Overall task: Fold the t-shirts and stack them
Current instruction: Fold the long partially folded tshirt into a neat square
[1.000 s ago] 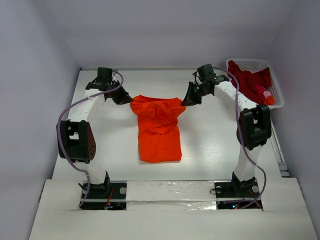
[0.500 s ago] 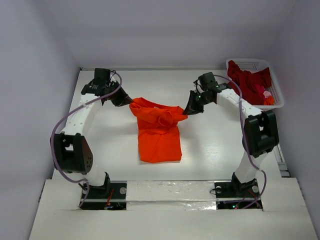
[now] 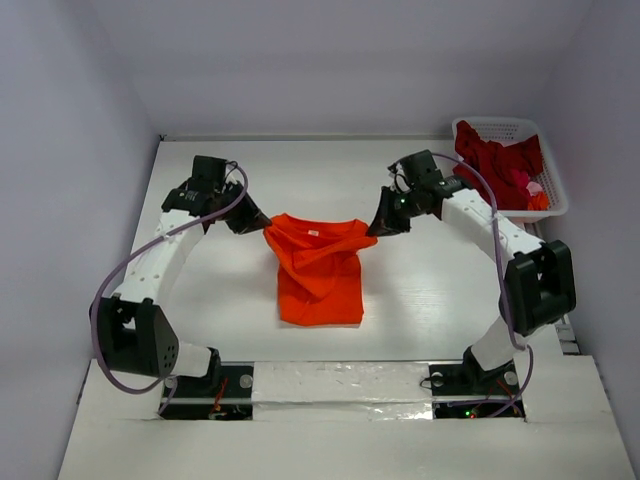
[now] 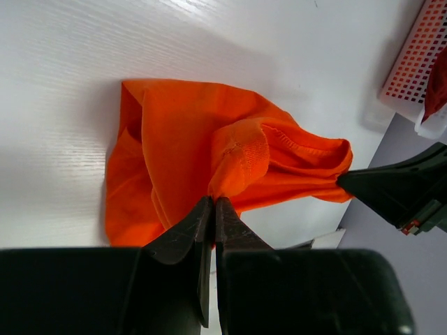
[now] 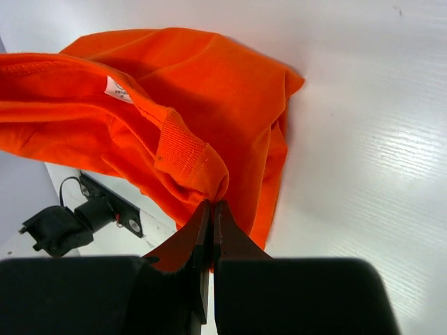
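Orange t-shirt lies mid-table, between the two arms, approx. centred left-right. Long axis runs near-to-far in top view: near end rests flat on table, far end is raised off the surface and stretched left-right between the grippers. Neck label shows at the raised edge, so collar end is judged to point toward the far wall and hem toward the arm bases. Left gripper: fingers pressed together, pinching the far-left corner of the cloth; left wrist view confirms a bunched fold caught at the tips, no gap visible. Right gripper: same condition, closed on the far-right corner, a hemmed fold pinched at the tips per right wrist view. Progress, as judged: early. Garment already reads as a narrow rectangle w/ no sleeves sticking out at the sides, so lengthwise folds appear done; the cross fold (collar end carried over toward hem) looks to be in hand but not completed, since the raised edge hangs slack and creased, not laid down. Cloth under the raised edge is rumpled; will need smoothing for a clean fold. No stack present anywhere on the table. Dark red t-shirts sit heaped and unfolded in the white basket at far right, well apart from the work area; count cannot be told. Outstanding: finish this fold, then fetch, fold and stack the rest.
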`<state>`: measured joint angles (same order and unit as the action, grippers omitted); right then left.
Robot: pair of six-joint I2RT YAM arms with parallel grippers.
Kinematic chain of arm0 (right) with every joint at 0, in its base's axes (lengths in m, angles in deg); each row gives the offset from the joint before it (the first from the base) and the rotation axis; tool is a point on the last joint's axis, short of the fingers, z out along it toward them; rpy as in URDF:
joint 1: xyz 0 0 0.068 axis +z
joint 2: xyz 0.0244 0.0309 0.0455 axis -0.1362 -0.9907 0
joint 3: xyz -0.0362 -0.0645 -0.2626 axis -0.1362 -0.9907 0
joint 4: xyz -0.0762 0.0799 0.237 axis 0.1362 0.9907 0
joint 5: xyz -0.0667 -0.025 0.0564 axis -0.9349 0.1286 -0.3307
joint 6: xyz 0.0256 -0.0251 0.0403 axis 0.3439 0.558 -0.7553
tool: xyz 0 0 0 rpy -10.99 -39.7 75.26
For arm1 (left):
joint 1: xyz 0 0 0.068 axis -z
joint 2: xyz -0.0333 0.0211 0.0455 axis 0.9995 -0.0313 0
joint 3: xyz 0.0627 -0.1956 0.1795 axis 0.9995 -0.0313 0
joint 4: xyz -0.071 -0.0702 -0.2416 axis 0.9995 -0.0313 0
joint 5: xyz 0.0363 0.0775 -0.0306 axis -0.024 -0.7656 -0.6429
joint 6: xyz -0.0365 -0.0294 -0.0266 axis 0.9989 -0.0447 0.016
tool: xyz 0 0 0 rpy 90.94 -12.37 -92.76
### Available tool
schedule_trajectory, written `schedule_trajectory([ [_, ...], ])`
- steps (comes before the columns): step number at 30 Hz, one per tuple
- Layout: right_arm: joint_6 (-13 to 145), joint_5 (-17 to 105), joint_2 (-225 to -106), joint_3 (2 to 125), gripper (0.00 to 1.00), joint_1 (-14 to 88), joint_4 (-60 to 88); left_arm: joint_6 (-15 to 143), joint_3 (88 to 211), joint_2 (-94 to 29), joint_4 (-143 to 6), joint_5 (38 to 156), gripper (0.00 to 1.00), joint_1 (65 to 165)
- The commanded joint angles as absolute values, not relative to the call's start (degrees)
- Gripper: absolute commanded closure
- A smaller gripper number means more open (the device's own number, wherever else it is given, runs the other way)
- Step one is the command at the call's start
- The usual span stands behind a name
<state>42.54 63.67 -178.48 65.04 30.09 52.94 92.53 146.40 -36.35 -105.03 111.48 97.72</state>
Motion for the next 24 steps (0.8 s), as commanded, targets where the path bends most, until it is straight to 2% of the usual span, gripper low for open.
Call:
schedule_trajectory([
  [1,43.62,63.38,-175.44,61.53,1.00,30.68,51.47,93.69,144.22,-32.22,-105.95,111.57,1.00,99.01],
  [12,44.85,61.63,-170.95,49.91,1.00,31.74,49.36,92.55,137.19,-25.80,-110.35,109.55,1.00,100.16],
  [24,45.47,58.73,-168.57,48.06,1.00,36.21,49.80,93.43,131.03,-21.84,-113.07,109.02,1.00,100.16],
])
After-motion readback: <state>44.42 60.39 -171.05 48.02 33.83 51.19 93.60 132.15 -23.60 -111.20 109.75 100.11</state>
